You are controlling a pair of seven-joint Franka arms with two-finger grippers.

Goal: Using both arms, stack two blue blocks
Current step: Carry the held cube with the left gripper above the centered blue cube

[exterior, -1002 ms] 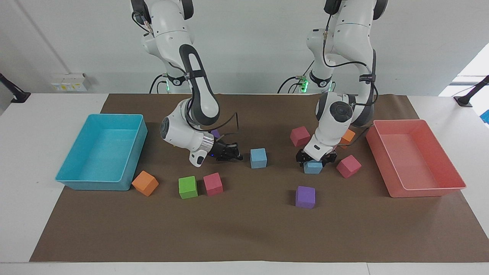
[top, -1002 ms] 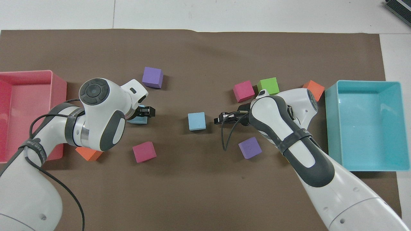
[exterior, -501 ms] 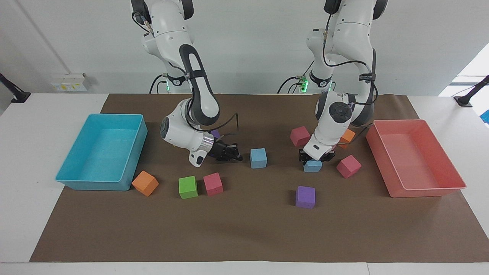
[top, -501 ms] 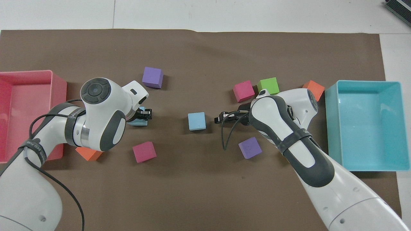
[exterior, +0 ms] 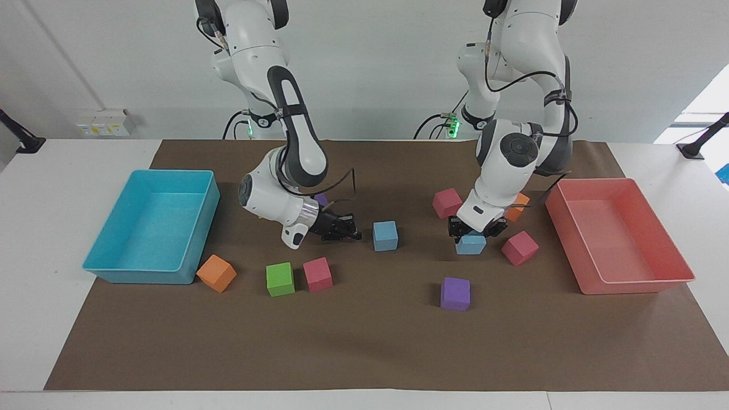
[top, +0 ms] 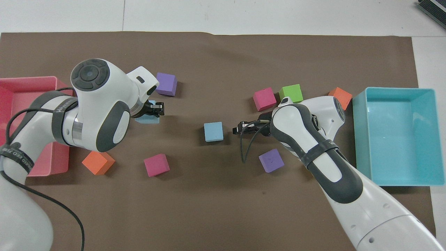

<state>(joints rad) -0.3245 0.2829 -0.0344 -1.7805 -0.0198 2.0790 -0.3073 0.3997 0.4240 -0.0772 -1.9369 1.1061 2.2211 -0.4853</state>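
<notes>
One blue block hangs just above the brown mat, toward the left arm's end of the table, with my left gripper shut on it from above. The other blue block sits on the mat near the table's middle. My right gripper is low and slants down beside that block, a short gap from it. Its fingertips are shut on nothing.
A pink cube and a purple cube lie close to the held block. Green, pink and orange cubes lie by the right arm. A turquoise tray and a pink tray stand at the table's ends.
My left gripper closed on the blue block under it and raised it slightly off the mat, and the left arm rose. The right arm has stayed still.
</notes>
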